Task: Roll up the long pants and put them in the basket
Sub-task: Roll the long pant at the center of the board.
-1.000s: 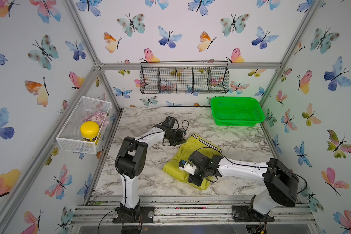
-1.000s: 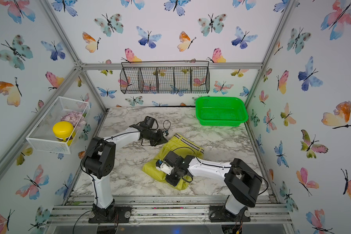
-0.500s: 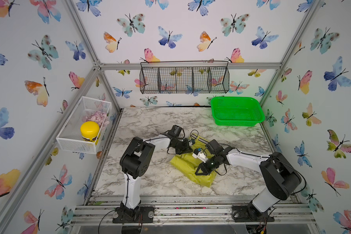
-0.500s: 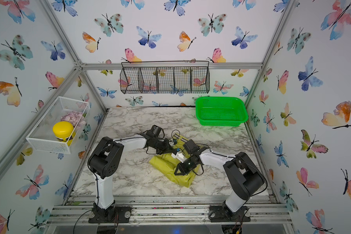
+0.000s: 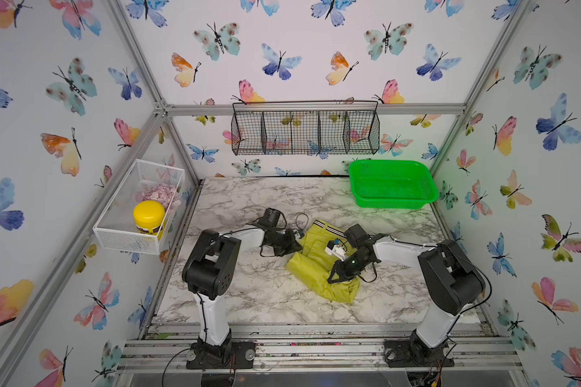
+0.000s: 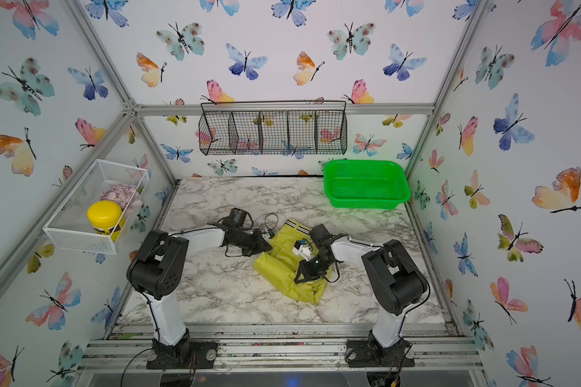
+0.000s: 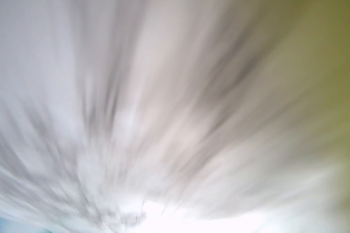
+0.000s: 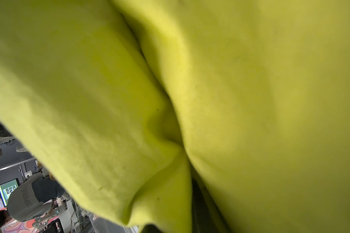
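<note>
White mesh basket (image 5: 114,236) on the left wall: a yellow-lidded jar (image 5: 148,214) and some pinkish stuff (image 5: 161,194) are kept in it. A black wire basket (image 5: 304,132) is hung on the back wall, and a green basket (image 5: 393,201) is parked at the table's (image 5: 249,301) back right corner.

The long pants (image 5: 312,268) are bunched mid-table, striped waistband (image 5: 329,229) toward the back. The right gripper (image 5: 332,278) is clamped narrow on a pinch of cloth, going by its wrist cam. The left gripper (image 5: 296,243) is closed at the pants' left edge; whether cloth is caught can't be told, since that cam is all blur.

Vs 1 s ago: the pants were bunched up a little more, and the left gripper was shifted slightly along their left edge.
</note>
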Robot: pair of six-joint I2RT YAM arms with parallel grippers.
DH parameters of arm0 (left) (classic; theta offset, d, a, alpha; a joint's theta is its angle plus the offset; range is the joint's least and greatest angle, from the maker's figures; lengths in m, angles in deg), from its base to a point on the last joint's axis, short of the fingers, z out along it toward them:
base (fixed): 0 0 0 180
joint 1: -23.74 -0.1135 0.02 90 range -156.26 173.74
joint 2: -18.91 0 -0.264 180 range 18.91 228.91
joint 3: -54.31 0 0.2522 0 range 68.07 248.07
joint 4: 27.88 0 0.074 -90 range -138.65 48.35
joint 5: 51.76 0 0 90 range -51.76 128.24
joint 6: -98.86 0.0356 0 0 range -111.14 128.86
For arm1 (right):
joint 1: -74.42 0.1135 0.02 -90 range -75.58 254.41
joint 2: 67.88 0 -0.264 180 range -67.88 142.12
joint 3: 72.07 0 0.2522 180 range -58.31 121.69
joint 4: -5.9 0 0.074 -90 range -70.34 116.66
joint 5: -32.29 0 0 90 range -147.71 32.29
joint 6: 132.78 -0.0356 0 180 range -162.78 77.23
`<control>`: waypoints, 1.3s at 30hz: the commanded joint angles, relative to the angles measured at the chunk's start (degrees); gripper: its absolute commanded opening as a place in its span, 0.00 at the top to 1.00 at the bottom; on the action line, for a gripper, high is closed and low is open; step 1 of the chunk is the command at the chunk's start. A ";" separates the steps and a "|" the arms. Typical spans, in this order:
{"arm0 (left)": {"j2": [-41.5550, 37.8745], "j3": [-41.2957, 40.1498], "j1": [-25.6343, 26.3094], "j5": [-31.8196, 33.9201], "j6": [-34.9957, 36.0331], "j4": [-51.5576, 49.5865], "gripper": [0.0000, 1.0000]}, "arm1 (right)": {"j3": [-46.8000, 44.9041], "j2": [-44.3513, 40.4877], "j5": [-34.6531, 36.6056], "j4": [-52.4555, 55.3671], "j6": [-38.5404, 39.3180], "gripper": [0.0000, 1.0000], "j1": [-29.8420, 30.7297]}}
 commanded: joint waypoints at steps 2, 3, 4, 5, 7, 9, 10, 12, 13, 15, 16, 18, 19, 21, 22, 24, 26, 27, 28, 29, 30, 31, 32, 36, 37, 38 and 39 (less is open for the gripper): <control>-15.31 3.94 -7.17 0.60 -2.32 -4.71 0.93 | -2.81 5.62 16.33 -2.48 -0.73 0.97 -1.69; -17.85 4.34 -6.43 0.00 -2.09 -5.65 0.92 | -2.61 5.98 16.11 -2.43 -0.62 0.97 -1.69; -20.36 3.98 -5.29 -0.54 -2.55 -5.98 0.92 | -2.26 6.36 16.16 -2.28 -0.30 0.97 -1.69; -21.99 3.40 -4.23 -0.95 -3.17 -6.13 0.91 | -1.98 6.67 16.49 -2.05 -0.15 0.97 -1.69; -24.17 1.80 -1.70 -3.31 -4.74 -5.77 0.91 | -1.20 7.37 16.24 -1.58 0.51 0.97 -1.67; -25.09 0.39 0.53 -4.81 -5.53 -5.70 0.91 | -0.46 8.15 15.93 -0.98 0.93 0.97 -1.69; -25.43 -0.13 1.66 -5.00 -5.56 -5.71 0.91 | -0.11 8.53 16.08 -0.66 1.11 0.97 -1.64; -26.24 -1.76 4.12 -4.64 -5.49 -6.18 0.90 | 0.37 9.36 16.51 -0.24 1.21 0.97 -1.69; -26.44 -2.23 5.11 -4.11 -5.21 -6.96 0.90 | 0.49 9.70 16.45 -0.21 1.26 0.97 -1.69; -26.65 -3.54 7.66 -2.29 -4.38 -9.40 0.90 | 0.47 10.40 16.36 -0.28 1.27 0.97 -1.69; -26.49 -3.75 8.77 -0.86 -3.73 -11.82 0.90 | 0.50 10.58 16.06 -0.41 1.25 0.97 -1.64; -26.38 -5.44 11.69 2.81 -3.12 -13.00 0.90 | 0.26 10.75 15.69 -0.72 1.21 0.97 -1.69; -26.01 -6.37 12.38 3.39 -3.17 -13.04 0.90 | 0.21 10.65 15.66 -0.86 1.27 0.97 -1.68; -24.48 -7.80 13.24 4.13 -3.32 -12.46 0.91 | 0.00 10.37 15.90 -0.95 1.21 0.97 -1.69; -24.02 -8.56 13.44 4.12 -3.45 -11.13 0.91 | -0.07 10.12 15.96 -1.05 1.24 0.97 -1.68; -22.52 -8.92 14.00 5.25 -3.36 -10.29 0.91 | -0.24 9.83 16.01 -1.08 1.05 0.97 -1.66; -20.85 -8.88 14.60 7.02 -2.93 -10.48 0.92 | -0.28 9.66 16.19 -1.14 1.07 0.97 -1.69; -19.95 -9.53 14.83 7.53 -2.93 -9.81 0.92 | -0.30 9.45 16.31 -1.14 1.03 0.97 -1.69; -19.00 -9.96 15.06 8.54 -2.85 -9.88 0.93 | -0.21 9.28 16.53 -1.08 1.08 0.97 -1.69; -17.69 -10.74 15.18 9.47 -2.65 -9.40 0.93 | -0.42 9.05 16.60 -1.21 1.03 0.97 -1.64; -16.09 -11.52 15.20 10.08 -2.28 -8.59 0.94 | -0.43 8.67 16.92 -1.25 0.99 0.97 -1.69; -14.59 -11.96 15.27 12.75 -2.19 -8.08 0.94 | -0.46 8.47 16.97 -1.31 0.95 0.97 -1.69; -12.65 -12.55 15.20 13.59 -1.85 -6.40 0.95 | -0.55 8.18 16.97 -1.34 0.88 0.97 -1.69; -5.11 -12.62 15.21 17.15 -1.00 -4.37 0.99 | -0.41 7.70 17.42 -0.97 0.61 0.97 -1.69; -3.77 -12.92 15.22 17.53 -0.58 -4.15 0.99 | -0.27 7.63 17.44 -0.66 0.59 0.97 -1.69; -2.45 -13.33 15.29 18.51 -0.30 -4.67 1.00 | -0.05 7.24 18.09 -0.30 0.40 0.97 -1.64; -1.72 -13.87 15.31 19.24 0.08 -5.32 1.00 | 0.13 6.99 19.04 0.25 -0.02 0.96 -1.69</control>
